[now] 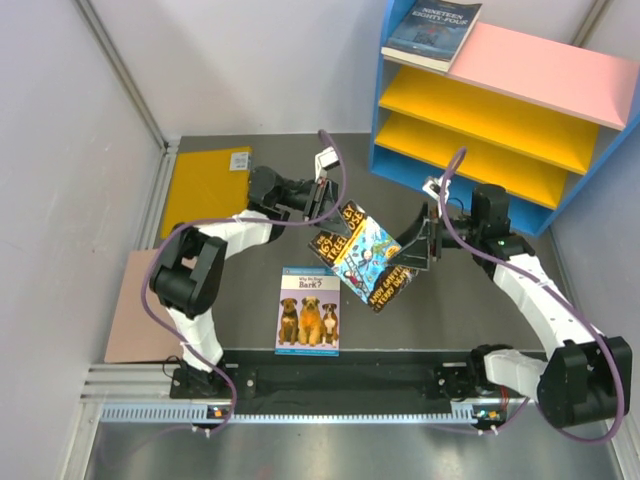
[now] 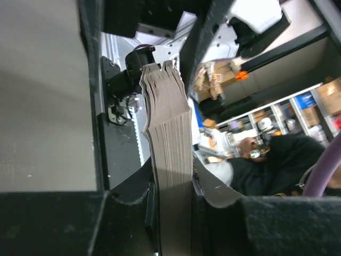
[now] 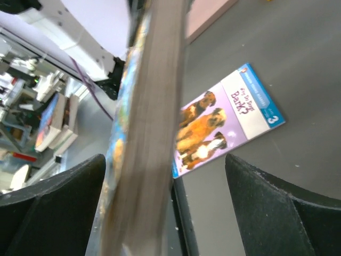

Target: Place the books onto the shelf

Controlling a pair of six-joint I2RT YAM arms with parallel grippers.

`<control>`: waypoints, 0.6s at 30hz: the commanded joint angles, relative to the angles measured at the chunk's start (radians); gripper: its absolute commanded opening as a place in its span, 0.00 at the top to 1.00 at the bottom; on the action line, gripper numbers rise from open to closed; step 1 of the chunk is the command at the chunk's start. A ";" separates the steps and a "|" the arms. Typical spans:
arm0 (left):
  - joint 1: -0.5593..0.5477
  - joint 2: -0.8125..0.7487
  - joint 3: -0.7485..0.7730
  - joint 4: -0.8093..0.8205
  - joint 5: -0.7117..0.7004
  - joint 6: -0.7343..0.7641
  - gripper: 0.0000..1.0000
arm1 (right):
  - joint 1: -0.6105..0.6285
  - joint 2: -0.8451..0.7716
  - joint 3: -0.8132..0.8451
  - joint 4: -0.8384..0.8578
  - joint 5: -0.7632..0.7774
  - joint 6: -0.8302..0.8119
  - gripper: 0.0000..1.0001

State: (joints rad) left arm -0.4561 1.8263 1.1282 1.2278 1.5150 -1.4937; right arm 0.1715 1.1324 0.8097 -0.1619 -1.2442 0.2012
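Far left of the overhead view, a pinkish-brown board [image 1: 130, 310] lay flat at the edge of the table [image 1: 250, 320], with a yellow sheet [image 1: 205, 185] above it toward the upper left. A bit right of that, the dog book [image 1: 308, 310] sat face up on the table in the lower middle, three dogs on the cover, nothing touching it. Just above it the left gripper [image 1: 328, 205] was clamped on the upper-left edge of a cartoon-cover book [image 1: 362, 255], which hung tilted in the air at the centre of the frame. Its wrist view had the page block [image 2: 168, 133] pinched right between the fingers. On the book's right side the right gripper [image 1: 420, 245] had its jaws spread wide, one finger [image 3: 282, 208] well off the pages and the other [image 3: 48, 208] on the far side, so it was straddling the book rather than squeezing it. Upper right stood the shelf [image 1: 540, 70], and a dark navy book [image 1: 432, 30] lay flat on the left end of its pink top. The yellow shelves below it held no books that I could see.
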 commanded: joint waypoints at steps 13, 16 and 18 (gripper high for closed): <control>0.022 0.149 0.183 0.467 0.152 -0.349 1.00 | 0.014 -0.060 -0.076 0.127 -0.032 0.109 1.00; 0.034 0.149 0.188 0.467 0.152 -0.347 1.00 | 0.023 -0.054 -0.075 0.130 -0.043 0.112 1.00; 0.048 0.152 0.203 0.470 0.151 -0.352 1.00 | 0.031 -0.051 -0.070 0.133 -0.044 0.109 1.00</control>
State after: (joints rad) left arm -0.4450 1.9926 1.2739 1.3075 1.5581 -1.8091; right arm 0.1822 1.0809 0.7322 -0.0643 -1.2392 0.3267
